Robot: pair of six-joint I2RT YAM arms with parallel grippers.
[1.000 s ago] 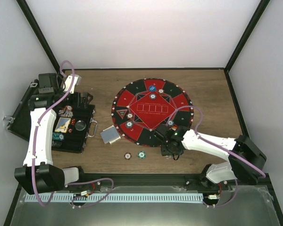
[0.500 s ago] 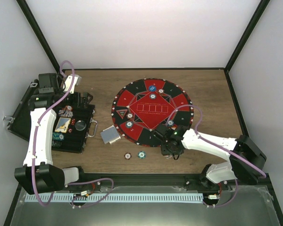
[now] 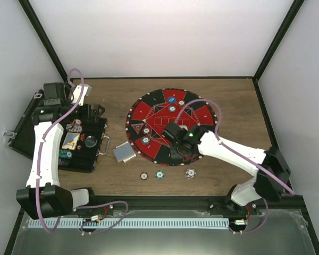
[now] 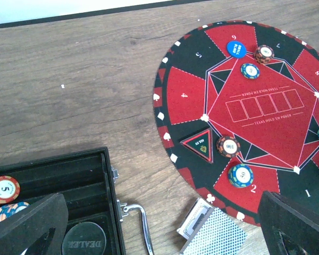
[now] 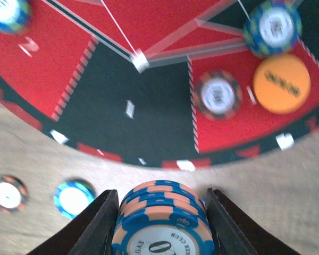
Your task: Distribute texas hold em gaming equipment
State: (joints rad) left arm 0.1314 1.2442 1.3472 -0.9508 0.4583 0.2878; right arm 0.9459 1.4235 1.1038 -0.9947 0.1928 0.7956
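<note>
A stack of blue-and-orange chips (image 5: 160,212) sits pinched between the fingers of the right tool (image 5: 162,231), hanging over the near rim of the round red-and-black mat (image 5: 149,106) — a delivery in progress, I judge, with the stack bound for one of the numbered seats. Several seats already carry a chip; an orange disc (image 5: 282,84) lies in one. Next the stack wants lowering flat onto a bare seat, then the fingers spread — tilt it and the chips could spill. Three loose chips (image 3: 159,173) lie on the bench (image 3: 228,95) just off the mat, the card deck (image 3: 124,152) beside the black case (image 3: 93,159). The left tool (image 4: 162,212) is spread wide over the case's edge, holding nothing.
</note>
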